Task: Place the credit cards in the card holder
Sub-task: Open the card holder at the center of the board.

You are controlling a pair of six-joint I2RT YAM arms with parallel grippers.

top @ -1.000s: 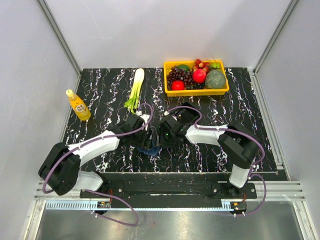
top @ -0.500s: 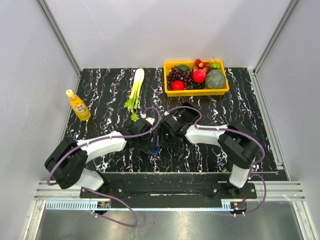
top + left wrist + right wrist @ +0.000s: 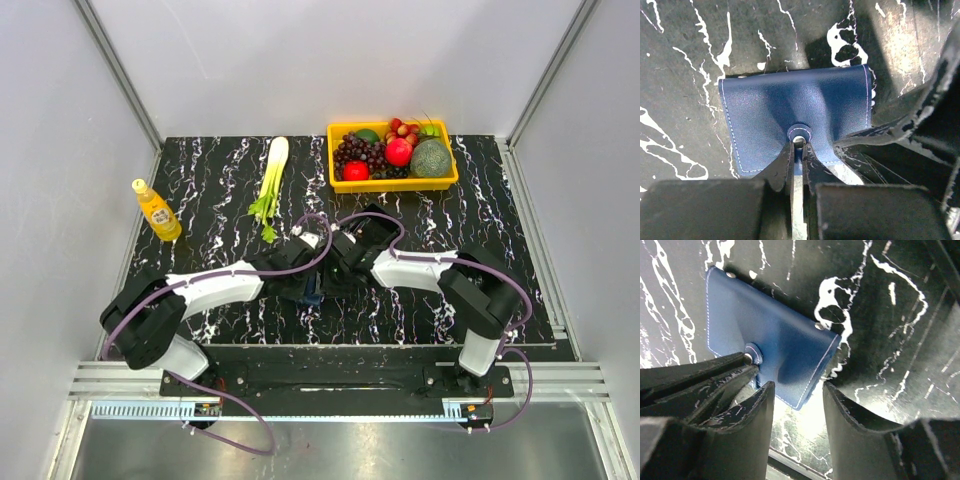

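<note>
Navy-blue card holder (image 3: 765,110) lies flat on the black marbled tabletop (image 3: 680,50), puckered around its snap (image 3: 799,133). At that snap the left pincer (image 3: 799,146) is almost closed, nipping the holder's edge. The right pincer (image 3: 798,390) stands spread wide, gripping nothing, just above the holder's corner.

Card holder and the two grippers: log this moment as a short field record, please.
card holder: small dark navy-blue stitched folding wallet, on the black white-veined table
left gripper: shut on the card holder's edge at its round snap button
right gripper: open, jaws either side of the card holder's corner
credit cards: none visible
</note>
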